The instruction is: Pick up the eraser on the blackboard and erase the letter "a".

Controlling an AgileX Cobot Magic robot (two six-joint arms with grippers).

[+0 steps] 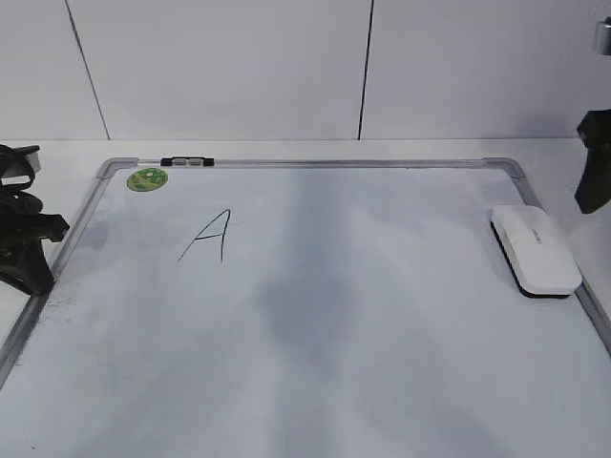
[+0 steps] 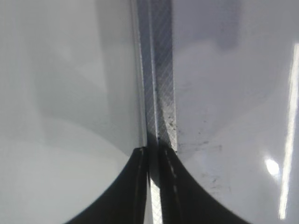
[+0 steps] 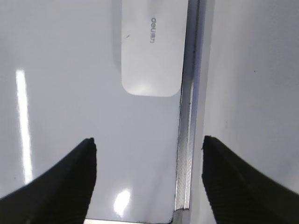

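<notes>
The blackboard [image 1: 334,382] is a white dry-erase board lying flat in a grey frame. The eraser [image 1: 535,250], a white oblong block, lies on the board against its right frame; it also shows in the right wrist view [image 3: 152,46], ahead of the jaws. My right gripper [image 1: 590,191] is open and empty, above the board's near right corner in front of the eraser, with its jaws [image 3: 148,142] straddling the frame [image 3: 189,140]. My left gripper [image 1: 52,229] is shut and empty at the board's left frame [image 2: 161,93]. No lowercase "a" shows in any view.
A tall capital "A" [image 1: 210,237] is drawn at the board's upper left. A round green sticker [image 1: 147,178] and a small black-and-silver clip [image 1: 186,161] sit at the far left corner. A white wall stands behind the table.
</notes>
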